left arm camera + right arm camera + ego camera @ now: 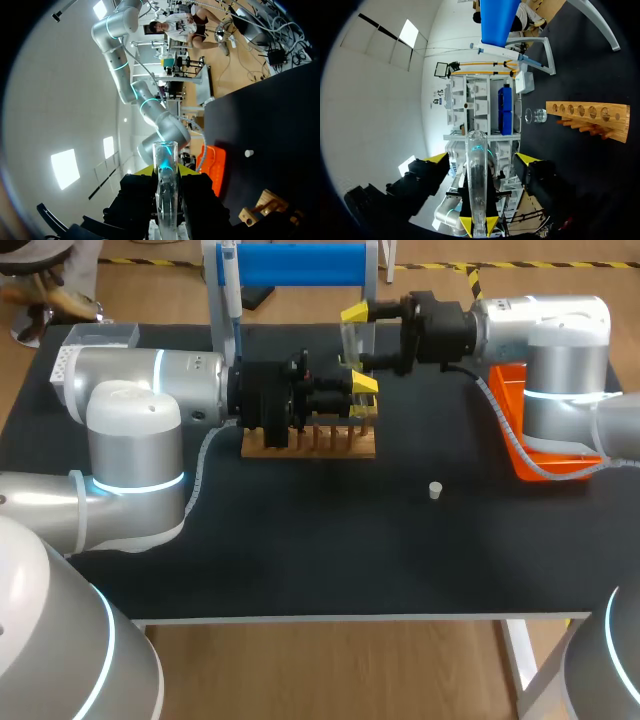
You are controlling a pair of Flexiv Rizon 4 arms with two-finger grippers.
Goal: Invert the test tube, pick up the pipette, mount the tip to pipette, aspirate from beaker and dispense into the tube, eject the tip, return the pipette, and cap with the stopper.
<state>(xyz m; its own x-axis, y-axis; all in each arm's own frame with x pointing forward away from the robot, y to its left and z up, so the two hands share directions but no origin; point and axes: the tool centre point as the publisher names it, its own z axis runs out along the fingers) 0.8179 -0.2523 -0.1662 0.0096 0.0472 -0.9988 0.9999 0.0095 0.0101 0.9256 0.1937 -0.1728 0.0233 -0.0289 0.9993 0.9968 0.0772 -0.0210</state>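
Our left pincer clenches the clear glass test tube sideways, mid-inversion, we judge; the right pincer gapes around it and should next pull away after the handover.

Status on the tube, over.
Left gripper shut on tube, over rack. Right gripper open, straddling tube. Stopper apart on table, nothing blocking.

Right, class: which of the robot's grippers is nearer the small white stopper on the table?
Left. The left gripper is beyond the stopper and to its left; the right gripper is farther off, past the left one toward the far edge of the table.
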